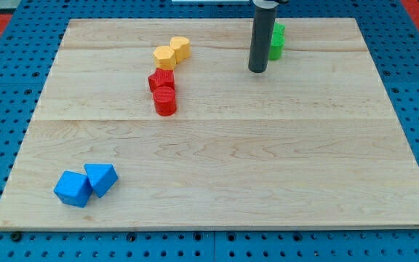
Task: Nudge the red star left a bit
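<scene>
Our tip (257, 70) stands near the counter's (268, 160) top edge, in front of green blocks (276, 41), well right of the red star (161, 79); no pincer shows.

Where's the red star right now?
The red star sits upper-middle, left of my tip, touching the red cylinder below and yellow blocks above.

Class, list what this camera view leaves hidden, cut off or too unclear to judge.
- Green blocks: partly hidden behind the rod; shape and number unclear.
- Rod: upper part cut off by the view's top edge; only my tip shows.
- Red star: lower part covered by the red cylinder.
</scene>
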You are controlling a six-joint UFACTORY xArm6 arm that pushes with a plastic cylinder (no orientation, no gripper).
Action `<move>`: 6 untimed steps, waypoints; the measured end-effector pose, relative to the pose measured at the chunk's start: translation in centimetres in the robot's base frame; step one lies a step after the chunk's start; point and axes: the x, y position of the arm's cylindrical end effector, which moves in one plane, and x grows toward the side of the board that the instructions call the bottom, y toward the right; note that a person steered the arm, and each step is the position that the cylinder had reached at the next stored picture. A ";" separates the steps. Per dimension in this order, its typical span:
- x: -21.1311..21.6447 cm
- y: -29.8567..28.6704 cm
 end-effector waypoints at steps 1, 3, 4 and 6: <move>0.7 -0.9; 2.3 -5.7; 2.3 -12.0; 1.1 -15.3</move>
